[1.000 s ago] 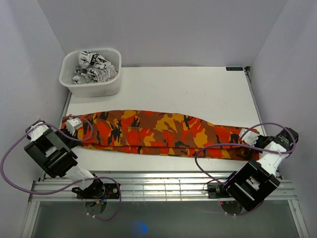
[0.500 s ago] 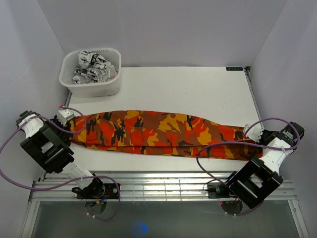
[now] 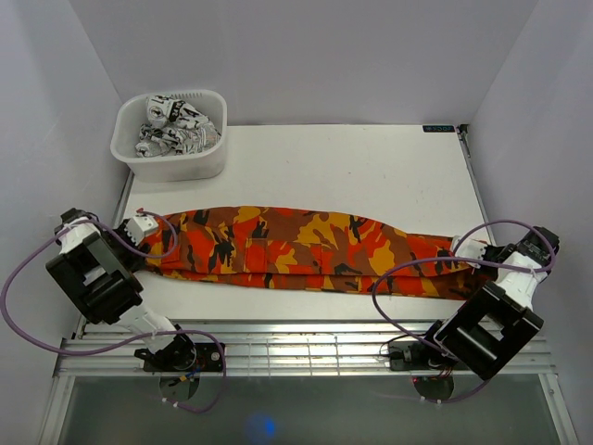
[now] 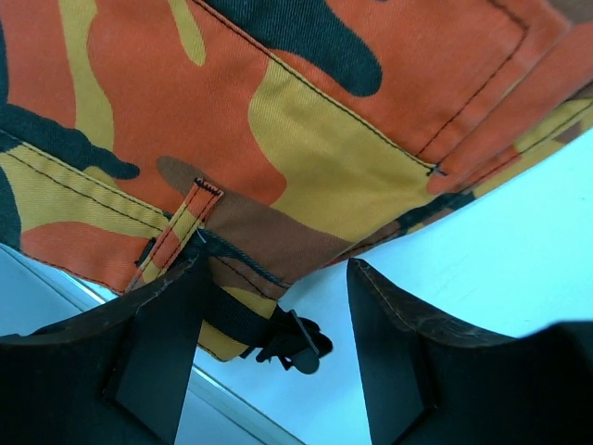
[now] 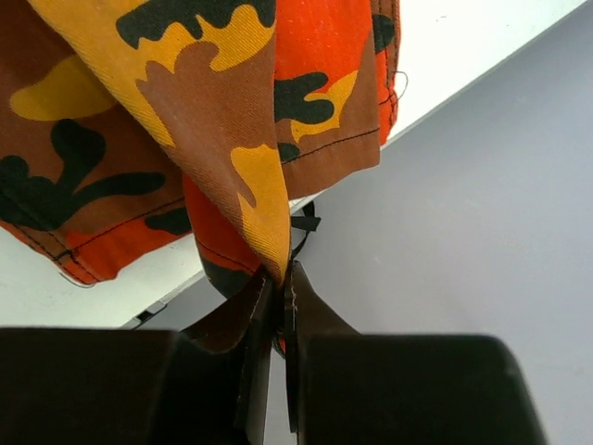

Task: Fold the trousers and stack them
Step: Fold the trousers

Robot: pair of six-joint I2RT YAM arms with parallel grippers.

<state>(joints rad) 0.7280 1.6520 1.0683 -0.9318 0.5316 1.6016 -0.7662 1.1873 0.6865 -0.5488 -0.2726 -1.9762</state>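
The trousers (image 3: 296, 250), in orange, red, brown and black camouflage, lie folded lengthwise across the table from left to right. My left gripper (image 3: 148, 230) stands open at their left, waist end. In the left wrist view the waistband (image 4: 278, 167) lies just beyond my left gripper (image 4: 278, 324), and a black strap with a clip (image 4: 287, 341) hangs between the spread jaws, held by neither. My right gripper (image 3: 470, 252) is shut on the trousers' right end. The right wrist view shows my right gripper (image 5: 281, 278) pinching a fold of the cloth (image 5: 232, 139) by the table's right edge.
A white tub (image 3: 172, 137) with black-and-white patterned cloth stands at the back left corner. White side walls close in on both sides. A metal rail (image 3: 296, 352) with both arm bases runs along the near edge.
My left gripper has gone from shut to open and let go of the waist end, which now lies on the table. The right end has been drawn slightly further right.
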